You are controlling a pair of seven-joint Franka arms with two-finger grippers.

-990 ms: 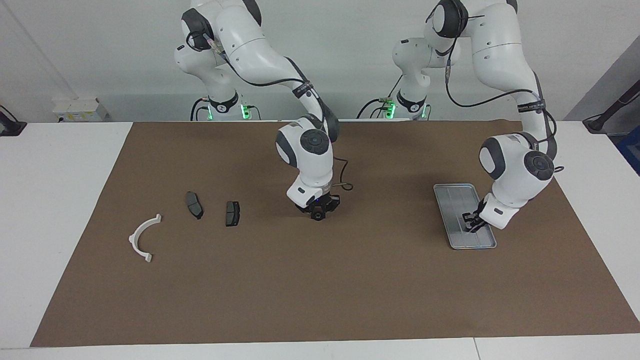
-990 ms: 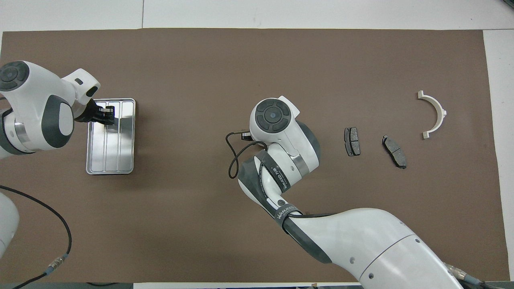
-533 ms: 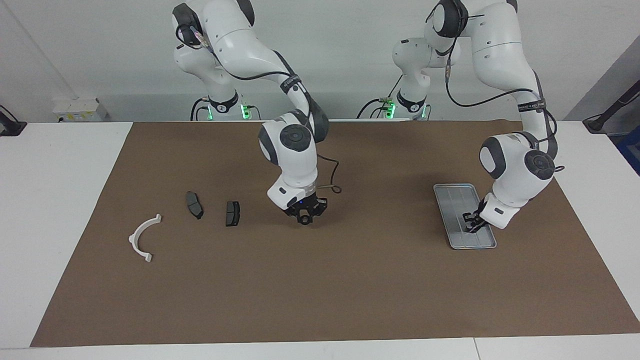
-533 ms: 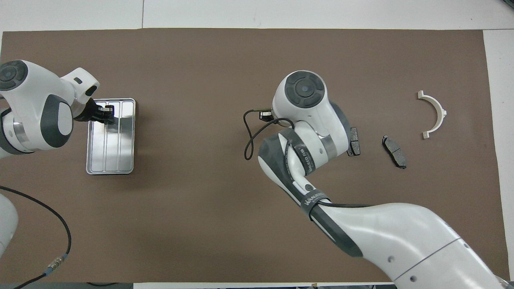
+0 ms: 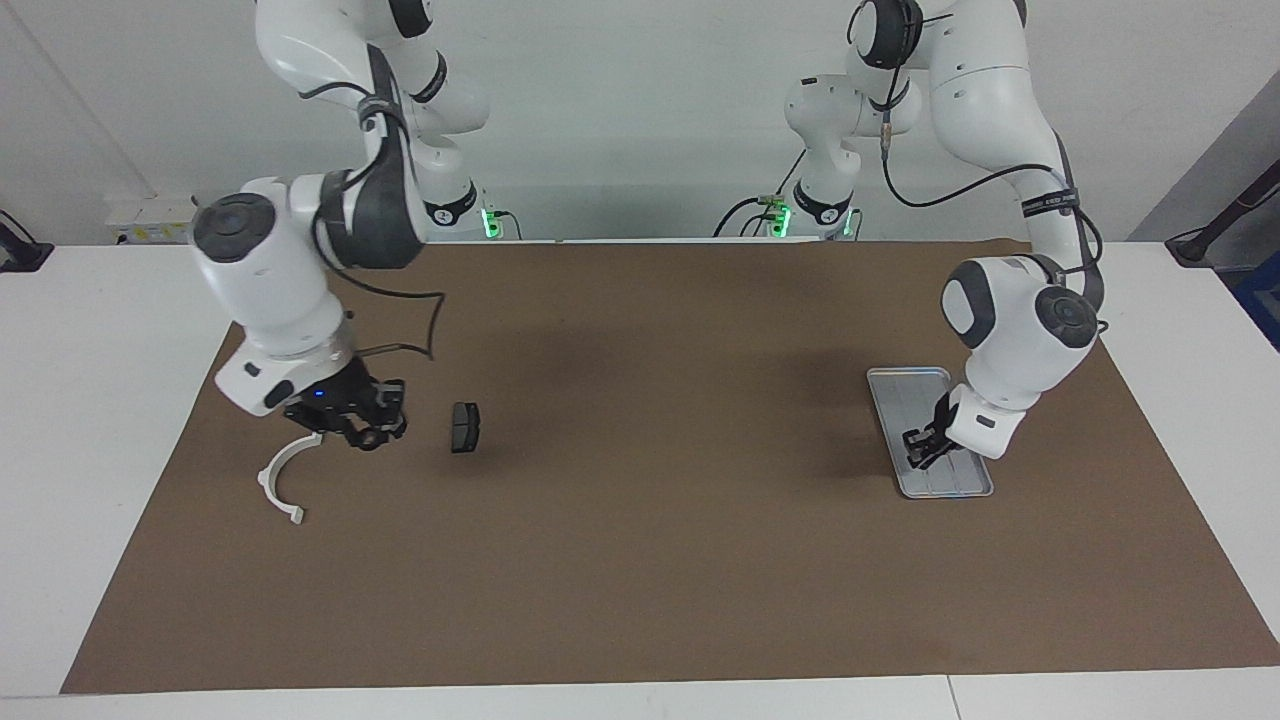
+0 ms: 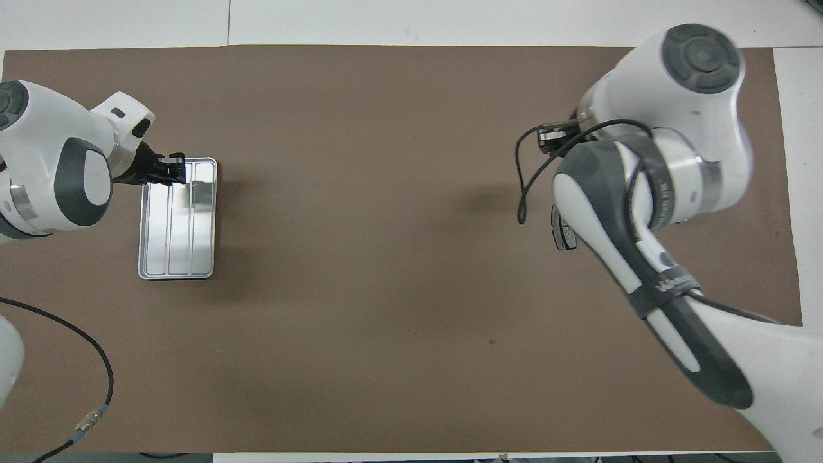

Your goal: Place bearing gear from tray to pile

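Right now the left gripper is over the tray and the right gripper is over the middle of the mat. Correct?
Not quite. The left gripper is over the tray, but the right gripper is not over the middle of the mat. The facing view shows it over the pile, next to the white semicircular bracket, toward the right arm's end of the table.

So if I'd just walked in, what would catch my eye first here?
Probably the right gripper carrying a small dark ring-shaped part, hanging over the pile, between the white curved bracket and a dark pad on the brown mat. Toward the left arm's end of the table, the left gripper hangs over the silver tray, which looks empty.
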